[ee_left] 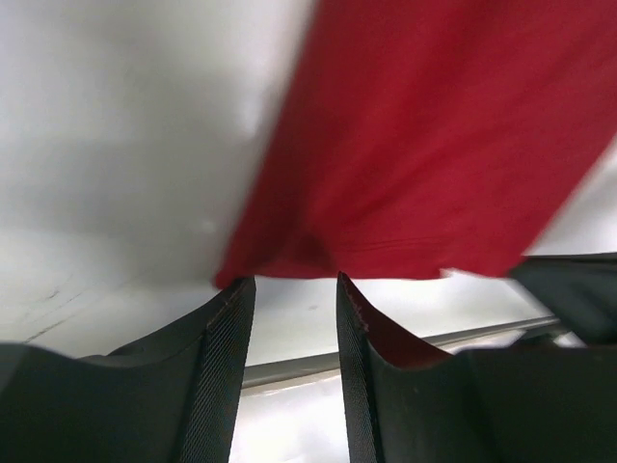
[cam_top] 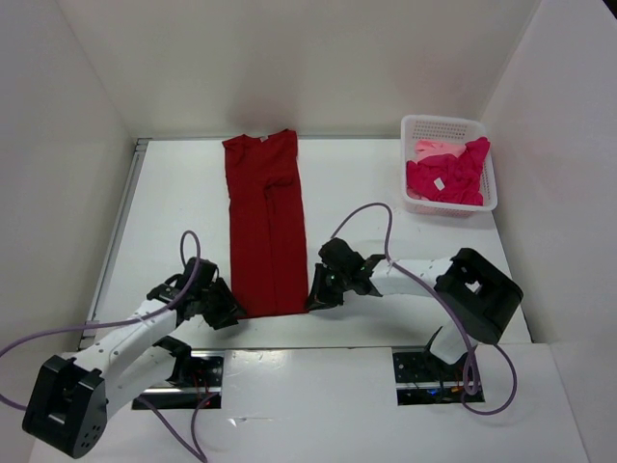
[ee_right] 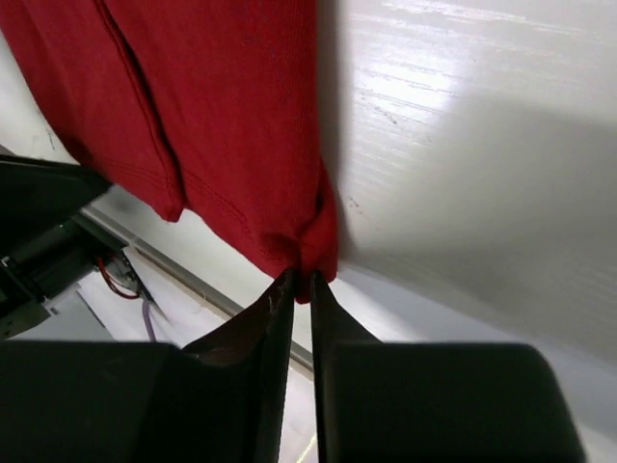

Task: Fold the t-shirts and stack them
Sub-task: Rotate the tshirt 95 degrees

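White walls on three sides and a white table [cam_top: 366,183], so pretty plain surroundings.

Starting at the business end: the right gripper [ee_right: 299,280] has its jaws squeezed nearly together and they're pinching the near right corner of the dark red t-shirt [cam_top: 265,231]. In the right wrist view you can see the hem bunching up right at the tips.

The left gripper [ee_left: 294,285] is a different story. Its jaws stand apart with bare table showing between them, and the shirt's near left corner sits just past the tips, maybe brushing them. I can't see any cloth actually clamped there.

Zooming out, that red shirt lies flat in the middle of the table as a long narrow strip, sides folded in, collar at the far end and hem toward the arm bases. Both arms reach low across the table, one at each bottom corner.

Over in the far right corner is a white perforated basket [cam_top: 443,123] with the magenta-pink t-shirts [cam_top: 453,178] crumpled inside, a small white tag showing, plus a pale pink t-shirt [cam_top: 434,149] at the back.
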You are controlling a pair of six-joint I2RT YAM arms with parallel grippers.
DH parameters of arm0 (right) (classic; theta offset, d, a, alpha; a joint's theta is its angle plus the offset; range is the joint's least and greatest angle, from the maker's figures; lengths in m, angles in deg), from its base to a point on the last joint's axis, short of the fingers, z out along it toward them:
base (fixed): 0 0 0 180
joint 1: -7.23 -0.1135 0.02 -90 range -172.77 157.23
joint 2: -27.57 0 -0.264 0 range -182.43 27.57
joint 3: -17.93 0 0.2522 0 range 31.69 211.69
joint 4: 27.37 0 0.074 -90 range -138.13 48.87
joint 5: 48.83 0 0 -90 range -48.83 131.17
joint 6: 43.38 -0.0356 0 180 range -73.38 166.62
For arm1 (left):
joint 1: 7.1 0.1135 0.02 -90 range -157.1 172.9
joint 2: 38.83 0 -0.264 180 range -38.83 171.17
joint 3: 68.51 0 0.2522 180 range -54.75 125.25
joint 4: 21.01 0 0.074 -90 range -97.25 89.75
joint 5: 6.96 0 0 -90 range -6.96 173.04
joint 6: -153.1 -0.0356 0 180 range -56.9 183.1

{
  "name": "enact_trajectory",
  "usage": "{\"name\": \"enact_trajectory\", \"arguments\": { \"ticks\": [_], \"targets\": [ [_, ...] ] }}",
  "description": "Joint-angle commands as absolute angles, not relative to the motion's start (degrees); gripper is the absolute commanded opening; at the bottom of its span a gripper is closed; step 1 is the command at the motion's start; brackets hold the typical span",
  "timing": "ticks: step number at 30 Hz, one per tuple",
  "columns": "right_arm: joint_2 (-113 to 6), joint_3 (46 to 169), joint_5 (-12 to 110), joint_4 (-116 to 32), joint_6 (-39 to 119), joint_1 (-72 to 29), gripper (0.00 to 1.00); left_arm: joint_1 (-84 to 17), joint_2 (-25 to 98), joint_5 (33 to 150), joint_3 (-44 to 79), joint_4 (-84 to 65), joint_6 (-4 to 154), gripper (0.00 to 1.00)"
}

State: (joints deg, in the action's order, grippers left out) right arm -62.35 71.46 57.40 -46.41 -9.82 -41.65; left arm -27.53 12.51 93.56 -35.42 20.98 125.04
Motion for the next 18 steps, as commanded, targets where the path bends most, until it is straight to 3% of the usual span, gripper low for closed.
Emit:
{"name": "enact_trajectory", "arguments": {
  "ticks": [1, 11, 18],
  "targets": [
    [-60.7, 72.3, 54.2, -48.3, -8.7, -40.8, 0.04, -30.4, 11.3, 91.0, -36.0, 19.7, 127.5, 0.47],
    [-45.5, 63.0, 50.1, -55.3, -11.1, -38.5, 0.0, -33.0, 8.5, 90.4, -36.4, 20.8, 128.6, 0.47],
    [-42.2, 59.6, 52.3, -55.4, -12.4, -38.3, 0.0, -33.0, 8.5, 92.5, -38.8, 17.4, 129.6, 0.48]
  ]
}}
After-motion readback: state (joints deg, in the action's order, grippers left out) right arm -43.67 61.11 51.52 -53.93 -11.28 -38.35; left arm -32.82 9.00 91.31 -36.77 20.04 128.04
